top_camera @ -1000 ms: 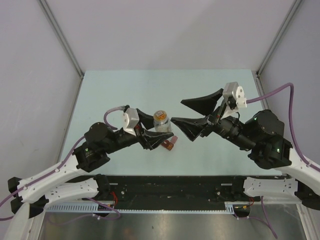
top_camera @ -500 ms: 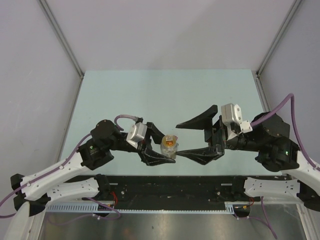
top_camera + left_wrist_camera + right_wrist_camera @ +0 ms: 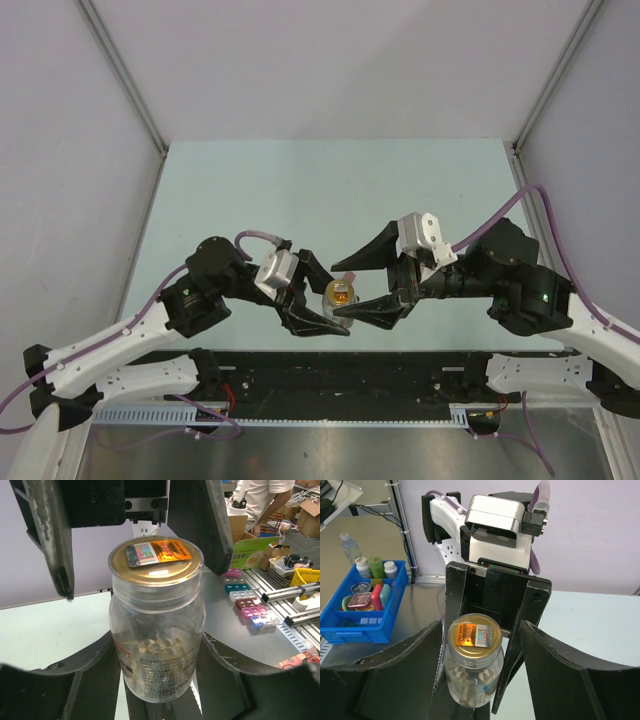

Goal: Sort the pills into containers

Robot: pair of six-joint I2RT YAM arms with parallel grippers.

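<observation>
Lower centre of the overhead frame: the left gripper (image 3: 159, 641) pinches a clear bottle (image 3: 341, 297) holding pills (image 3: 468, 679). The right gripper (image 3: 481, 630) is spread either side of its gold cap (image 3: 156, 560).

A pale green table (image 3: 250, 190) spreads beneath the right pincer (image 3: 336, 290), plain grey walls (image 3: 330, 60) closing round. Past its tips stands a blue bin (image 3: 362, 617).

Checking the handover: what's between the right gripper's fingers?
A clear round gold-lidded bottle, held by the left gripper, sits within the open right gripper; the right wrist view shows it.
</observation>
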